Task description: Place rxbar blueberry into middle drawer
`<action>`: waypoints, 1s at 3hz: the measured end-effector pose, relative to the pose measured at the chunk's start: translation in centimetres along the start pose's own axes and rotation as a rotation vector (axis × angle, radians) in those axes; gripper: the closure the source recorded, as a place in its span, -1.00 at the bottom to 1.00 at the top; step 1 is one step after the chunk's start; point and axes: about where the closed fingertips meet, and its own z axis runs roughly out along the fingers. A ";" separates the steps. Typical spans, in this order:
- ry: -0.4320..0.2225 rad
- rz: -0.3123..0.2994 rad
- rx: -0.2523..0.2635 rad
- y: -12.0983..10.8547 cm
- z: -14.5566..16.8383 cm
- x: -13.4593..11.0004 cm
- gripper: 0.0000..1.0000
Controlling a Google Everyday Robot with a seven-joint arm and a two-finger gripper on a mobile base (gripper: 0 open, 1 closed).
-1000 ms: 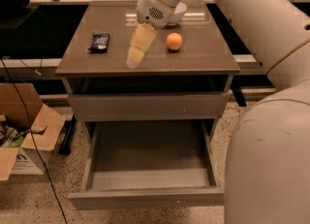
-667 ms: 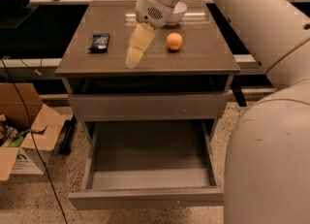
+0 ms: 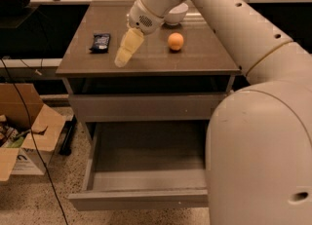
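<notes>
The big white arm (image 3: 253,136) fills the near right side. It rises from a bulky rounded segment in the foreground, runs up and away along the right, then bends back across the counter (image 3: 200,61). Its wrist (image 3: 146,17) sits above the middle of the counter top. From there the pale yellow end effector (image 3: 120,62) slants down and toward the front edge, its tip low over the surface near the front left part. Whether it touches the counter I cannot tell, nor whether it is spread or pressed together; it reads as one tapered shape, and nothing is held in it.

The rxbar blueberry (image 3: 100,42) lies flat on the counter just beside the end effector, to its left as I look and a little farther back, apart from it. An orange (image 3: 175,41) rests on the other side of the end effector, at about the same depth as the bar. A white bowl (image 3: 178,12) stands behind the wrist, partly hidden by it.

Below the end effector, under the counter edge, comes a plain shut drawer front (image 3: 146,107). Under that the middle drawer (image 3: 141,200) is pulled well out toward me, its grey box interior open to view. Down on the speckled floor, well to the left of the end effector, sits an open cardboard box (image 3: 31,131), with a black cable (image 3: 22,107) trailing across it.
</notes>
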 end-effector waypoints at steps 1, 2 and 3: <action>-0.070 0.007 0.028 -2.9 2.0 -1.0 -1.00; -0.135 0.014 0.057 -5.8 4.1 -2.1 -1.00; -0.181 0.026 0.077 -8.0 5.9 -3.0 -1.00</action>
